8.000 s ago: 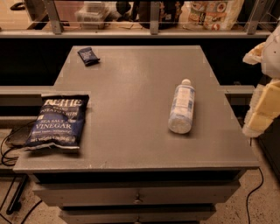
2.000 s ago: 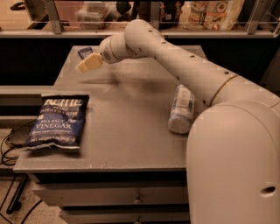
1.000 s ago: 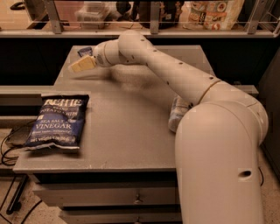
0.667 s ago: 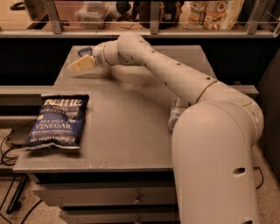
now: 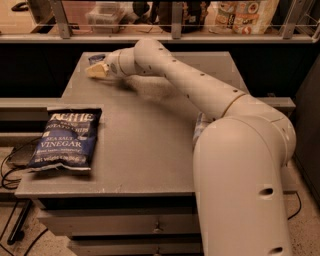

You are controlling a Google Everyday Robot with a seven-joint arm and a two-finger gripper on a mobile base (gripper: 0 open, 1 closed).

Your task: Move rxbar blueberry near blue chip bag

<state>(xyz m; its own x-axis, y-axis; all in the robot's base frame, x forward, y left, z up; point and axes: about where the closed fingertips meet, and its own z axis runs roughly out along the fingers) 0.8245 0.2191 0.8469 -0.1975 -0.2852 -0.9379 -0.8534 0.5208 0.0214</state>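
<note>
The blue chip bag (image 5: 67, 139) lies flat at the front left of the grey table (image 5: 145, 145), white "Vinegar" lettering facing up. The rxbar blueberry (image 5: 96, 58) is at the far left corner; only a small dark sliver of it shows behind the gripper. My gripper (image 5: 96, 70) is at that corner, right over the bar and low to the table top, with the white arm stretched across the table from the front right. The bar is far from the bag.
A white bottle (image 5: 198, 131) lies on the right half of the table, mostly hidden behind my arm. A shelf with jars and bags (image 5: 240, 15) runs behind the table. Cables (image 5: 12, 165) lie on the floor left of the bag.
Since 8 s ago the arm has swung in from the right to the far left corner, over the bar. Over the last second the gripper has hardly moved.
</note>
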